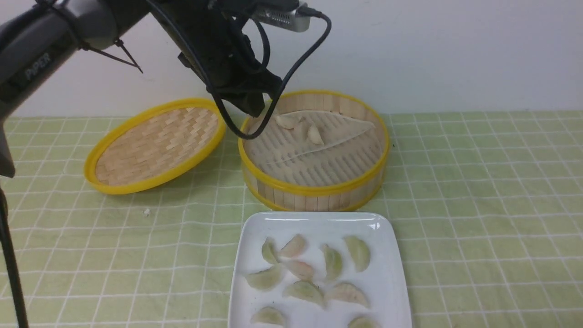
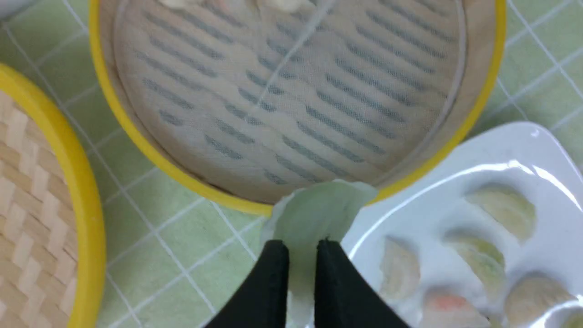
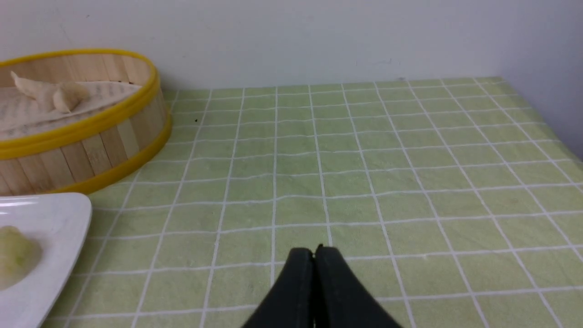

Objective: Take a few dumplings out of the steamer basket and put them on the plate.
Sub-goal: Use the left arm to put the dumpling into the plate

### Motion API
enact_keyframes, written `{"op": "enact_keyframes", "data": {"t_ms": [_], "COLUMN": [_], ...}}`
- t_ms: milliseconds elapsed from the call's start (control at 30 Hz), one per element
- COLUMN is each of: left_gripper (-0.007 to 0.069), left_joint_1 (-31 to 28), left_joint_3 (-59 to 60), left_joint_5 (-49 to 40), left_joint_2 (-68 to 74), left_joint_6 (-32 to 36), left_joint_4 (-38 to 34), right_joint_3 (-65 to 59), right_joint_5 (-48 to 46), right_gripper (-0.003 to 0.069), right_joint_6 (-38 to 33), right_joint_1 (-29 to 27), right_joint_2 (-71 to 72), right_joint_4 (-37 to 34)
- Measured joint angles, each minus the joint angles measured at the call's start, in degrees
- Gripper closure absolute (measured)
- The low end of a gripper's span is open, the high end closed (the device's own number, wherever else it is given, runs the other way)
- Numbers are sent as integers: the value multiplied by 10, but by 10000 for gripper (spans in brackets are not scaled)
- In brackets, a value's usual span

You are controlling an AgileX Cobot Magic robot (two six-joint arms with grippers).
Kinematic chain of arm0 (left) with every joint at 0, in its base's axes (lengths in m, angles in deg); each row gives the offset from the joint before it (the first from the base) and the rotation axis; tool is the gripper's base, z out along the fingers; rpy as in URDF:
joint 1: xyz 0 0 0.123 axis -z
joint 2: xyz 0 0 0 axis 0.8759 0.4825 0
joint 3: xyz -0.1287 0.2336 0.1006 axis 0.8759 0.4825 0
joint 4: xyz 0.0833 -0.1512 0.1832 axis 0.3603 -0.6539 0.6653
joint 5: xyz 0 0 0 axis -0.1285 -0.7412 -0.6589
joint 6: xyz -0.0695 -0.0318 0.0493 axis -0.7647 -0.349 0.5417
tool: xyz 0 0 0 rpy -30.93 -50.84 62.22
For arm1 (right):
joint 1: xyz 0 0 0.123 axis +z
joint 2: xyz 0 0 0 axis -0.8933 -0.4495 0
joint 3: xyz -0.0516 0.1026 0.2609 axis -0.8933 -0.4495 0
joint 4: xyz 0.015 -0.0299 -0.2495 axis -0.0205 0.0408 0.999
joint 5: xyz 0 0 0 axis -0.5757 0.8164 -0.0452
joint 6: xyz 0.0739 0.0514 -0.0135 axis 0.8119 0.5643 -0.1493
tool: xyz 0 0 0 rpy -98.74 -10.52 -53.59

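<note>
Dark grey casing on the left arm (image 1: 36, 64) reads "PiPER". The left gripper (image 2: 301, 243) pinches a pale green dumpling (image 2: 319, 209), up over the steamer's (image 1: 314, 187) left rim. 3 dumplings (image 1: 300, 127) lie inside at the back; 10 more show on the plate (image 1: 314, 221) just in front. The right gripper (image 3: 314, 249) is closed, empty, above the cloth (image 3: 364, 159).

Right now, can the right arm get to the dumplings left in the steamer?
Probably yes, from above. Only tablecloth lies between the right gripper and the steamer basket, but its jaws are shut, and the left gripper, holding a green dumpling, hangs near those dumplings.
</note>
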Motion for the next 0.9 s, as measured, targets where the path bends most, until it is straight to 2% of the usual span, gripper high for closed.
{"op": "enact_keyframes", "data": {"t_ms": [167, 333, 500, 767, 900], "left_gripper": [580, 580, 580, 571, 501], "left_joint_1": [0, 9, 62, 121, 128], "left_joint_3": [46, 153, 237, 250, 250], "left_joint_5": [-3, -2, 2, 109, 123], "left_joint_2": [-10, -19, -11, 0, 0], "left_joint_6": [-2, 1, 26, 29, 25], "left_joint_4": [-28, -72, -79, -81, -67], "right_joint_3": [0, 0, 0, 0, 0], "right_joint_5": [0, 0, 0, 0, 0], "right_gripper": [675, 675, 675, 675, 675], "right_joint_6": [0, 0, 0, 0, 0], "right_joint_1": [0, 0, 0, 0, 0], "right_joint_2": [0, 0, 0, 0, 0], "right_joint_4": [0, 0, 0, 0, 0]}}
